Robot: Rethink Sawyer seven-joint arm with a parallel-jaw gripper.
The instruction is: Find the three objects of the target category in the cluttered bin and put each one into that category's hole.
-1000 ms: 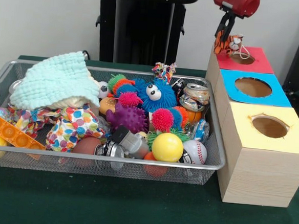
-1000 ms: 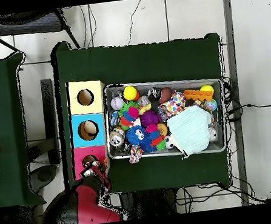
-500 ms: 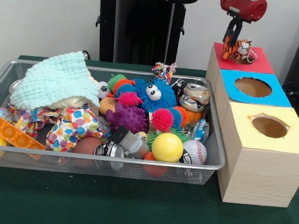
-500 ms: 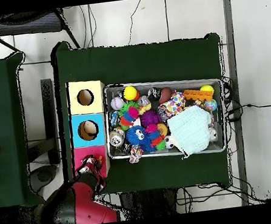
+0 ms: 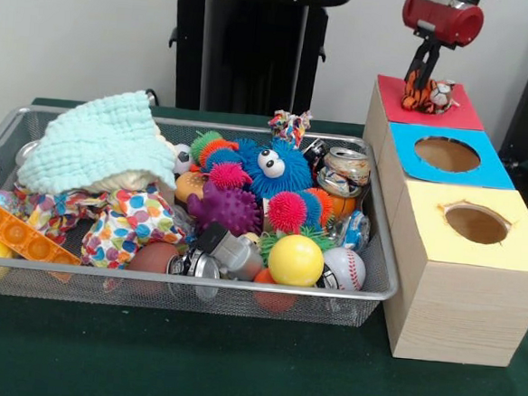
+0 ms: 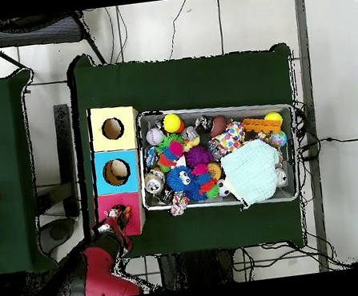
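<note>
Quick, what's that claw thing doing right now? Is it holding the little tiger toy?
Gripper: right at the tiger toy, which lies on the red panel; it is closed.

The wire mesh bin (image 5: 5,148) stands on the table (image 5: 189,365), toward its left side in the front view; the row of three wooden boxes (image 5: 455,311) stands just beside the bin's right wall, running from the front edge toward the far edge. The tiger toy (image 5: 428,93) lies on the farthest box, over its hole; the gripper (image 5: 421,75) is directly above it. Inside the bin, the knitted cloth (image 5: 100,141) lies on the pile at the far left; the googly-eyed furry toy (image 5: 271,167) sits in the middle; the crushed can (image 5: 343,170) is right of it; the baseball (image 5: 343,267) lies at the front right corner.
</note>
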